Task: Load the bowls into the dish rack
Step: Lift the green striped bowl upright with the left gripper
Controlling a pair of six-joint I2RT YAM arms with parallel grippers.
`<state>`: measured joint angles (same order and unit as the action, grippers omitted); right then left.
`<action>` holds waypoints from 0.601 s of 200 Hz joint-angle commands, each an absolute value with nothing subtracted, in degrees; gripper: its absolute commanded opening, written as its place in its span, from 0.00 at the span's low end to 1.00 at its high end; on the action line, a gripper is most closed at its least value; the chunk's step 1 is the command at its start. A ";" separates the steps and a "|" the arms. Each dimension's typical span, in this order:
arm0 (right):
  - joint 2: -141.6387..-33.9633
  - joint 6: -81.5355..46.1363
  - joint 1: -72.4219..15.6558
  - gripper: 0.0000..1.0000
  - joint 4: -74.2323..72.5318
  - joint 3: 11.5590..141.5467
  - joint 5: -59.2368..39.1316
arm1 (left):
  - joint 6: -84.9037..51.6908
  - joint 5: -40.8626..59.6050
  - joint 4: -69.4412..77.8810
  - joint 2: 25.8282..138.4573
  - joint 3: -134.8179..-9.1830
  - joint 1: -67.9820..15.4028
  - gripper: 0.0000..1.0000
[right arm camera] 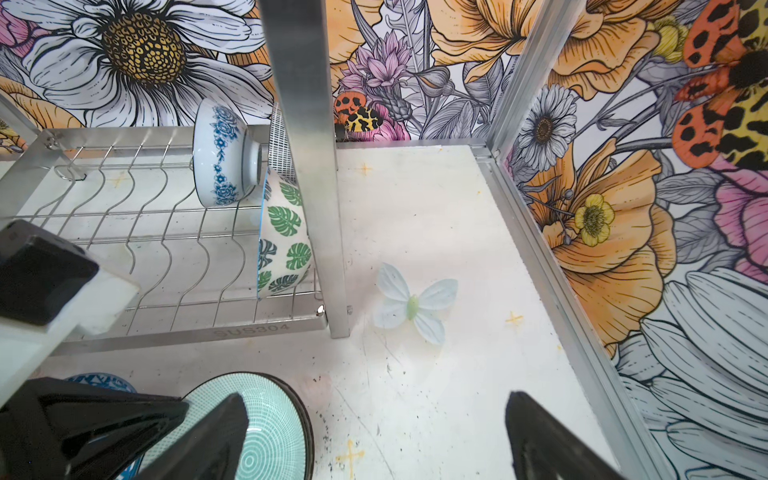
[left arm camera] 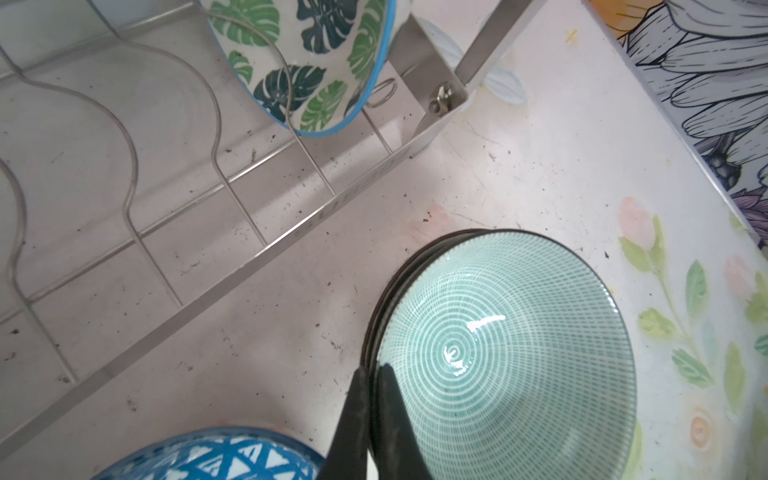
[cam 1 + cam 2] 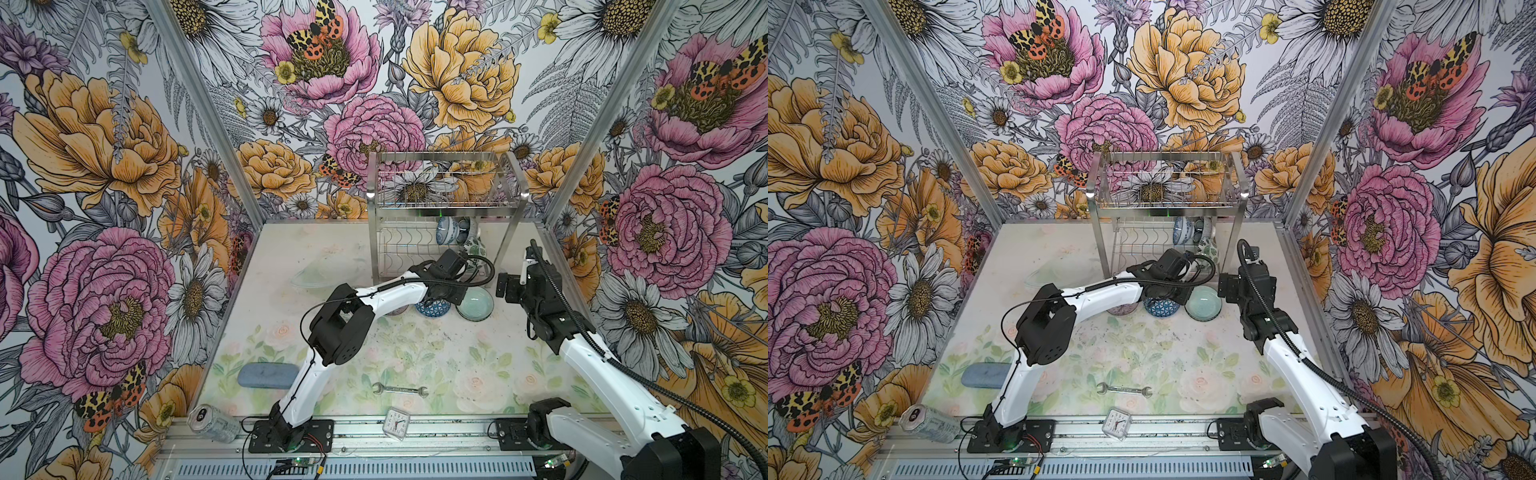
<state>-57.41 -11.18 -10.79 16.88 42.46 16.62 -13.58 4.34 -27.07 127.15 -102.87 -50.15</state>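
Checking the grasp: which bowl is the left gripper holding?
The teal bowl with fine white rings: the left gripper pinches its rim. The blue triangle bowl beside it is not gripped; the leafy bowl is racked.

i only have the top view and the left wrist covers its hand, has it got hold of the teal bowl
observer: yes, the left wrist view shows the left hand shut on the rim of the teal bowl, one finger inside, one outside.
operator: and the other arm, carrying anything
observer: no, its wrist view shows the right hand open wide, with only bare table between the fingers.
operator: where can the bowl go
observer: the right wrist view shows the leaf bowl and the blue floral bowl on edge at one end of the wavy wires of the dish rack; the slots in view beside them hold nothing.
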 commanded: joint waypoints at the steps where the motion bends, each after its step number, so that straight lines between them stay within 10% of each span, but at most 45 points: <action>1: -56.43 -12.39 -10.28 0.98 15.04 41.95 15.91 | -13.62 3.93 -28.62 126.09 -103.37 -50.45 0.00; 120: -54.26 -12.55 -9.88 0.98 15.22 41.86 14.67 | -13.95 0.54 -25.75 118.13 -102.40 -50.27 0.00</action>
<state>-55.61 -11.60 -10.39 16.88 42.41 16.10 -13.56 1.96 -28.53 123.94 -102.45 -50.15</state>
